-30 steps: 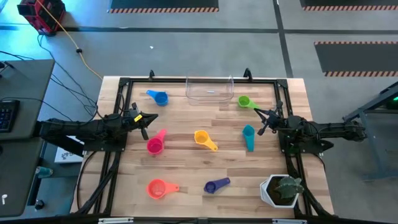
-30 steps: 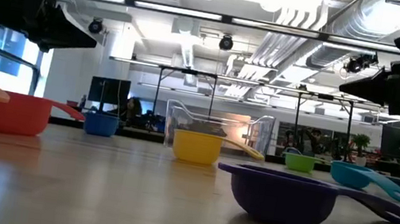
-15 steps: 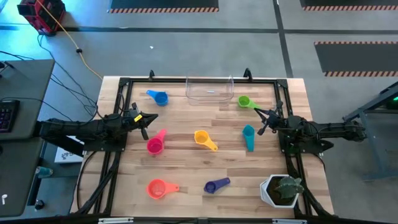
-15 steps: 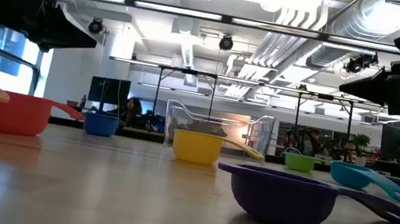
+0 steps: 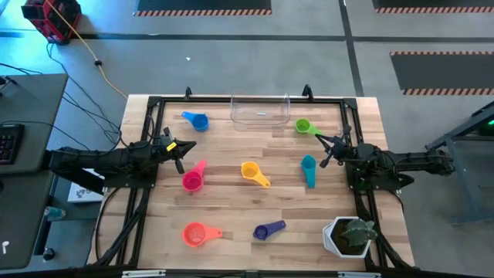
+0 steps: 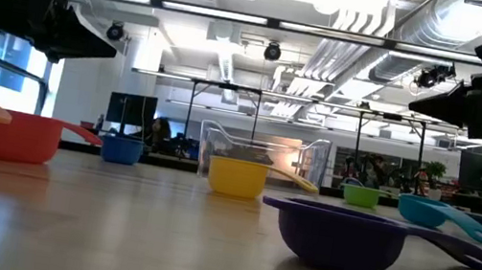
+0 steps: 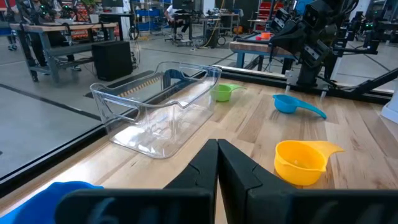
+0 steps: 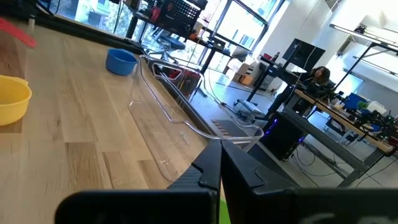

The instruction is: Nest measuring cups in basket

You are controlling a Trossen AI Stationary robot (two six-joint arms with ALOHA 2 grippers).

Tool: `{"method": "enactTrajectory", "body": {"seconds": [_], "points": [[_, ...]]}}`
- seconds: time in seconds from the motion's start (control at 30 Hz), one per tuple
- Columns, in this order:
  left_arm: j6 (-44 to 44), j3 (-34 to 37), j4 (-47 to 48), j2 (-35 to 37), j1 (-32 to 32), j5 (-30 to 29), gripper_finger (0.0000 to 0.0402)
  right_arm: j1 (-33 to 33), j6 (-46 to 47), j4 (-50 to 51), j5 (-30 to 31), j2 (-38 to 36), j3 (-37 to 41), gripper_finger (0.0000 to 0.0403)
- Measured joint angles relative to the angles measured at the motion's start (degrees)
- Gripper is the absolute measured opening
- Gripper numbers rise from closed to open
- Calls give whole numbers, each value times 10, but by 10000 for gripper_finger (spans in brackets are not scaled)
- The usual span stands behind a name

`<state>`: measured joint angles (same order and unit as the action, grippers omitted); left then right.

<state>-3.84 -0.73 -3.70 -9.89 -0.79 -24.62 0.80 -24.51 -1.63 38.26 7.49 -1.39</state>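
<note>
From above, a pale wood table [image 5: 255, 197] stands on a grey floor. The clear basket [image 5: 260, 110] sits at the far edge, its long axis left to right, empty. Seven cups lie scattered: blue cup [image 5: 197, 120] far left, green cup [image 5: 304, 127] just right of the basket, teal cup [image 5: 309, 170] with its handle pointing near, yellow cup [image 5: 253, 173] at centre, pink cup [image 5: 193, 177], orange-red cup [image 5: 197, 233] and purple cup [image 5: 269, 229] near. The left gripper [image 5: 182, 151] and right gripper [image 5: 326, 148] hover at the sides, fingers together, holding nothing.

At table height, the yellow cup hides part of the basket and the orange-red cup is cut off at the left edge.

The left wrist view crops the blue cup. The right wrist view crops the yellow cup.
</note>
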Motion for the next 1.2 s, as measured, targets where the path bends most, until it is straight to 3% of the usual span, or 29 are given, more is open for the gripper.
{"method": "enactTrajectory", "body": {"seconds": [1.1, 1.2], "points": [[0, 0, 0, 0, 0, 0, 1, 0, -1, 0, -2, 0, 0, 0], [0, 0, 0, 0, 0, 0, 1, 0, -43, 0, -1, 0, 0, 0]]}}
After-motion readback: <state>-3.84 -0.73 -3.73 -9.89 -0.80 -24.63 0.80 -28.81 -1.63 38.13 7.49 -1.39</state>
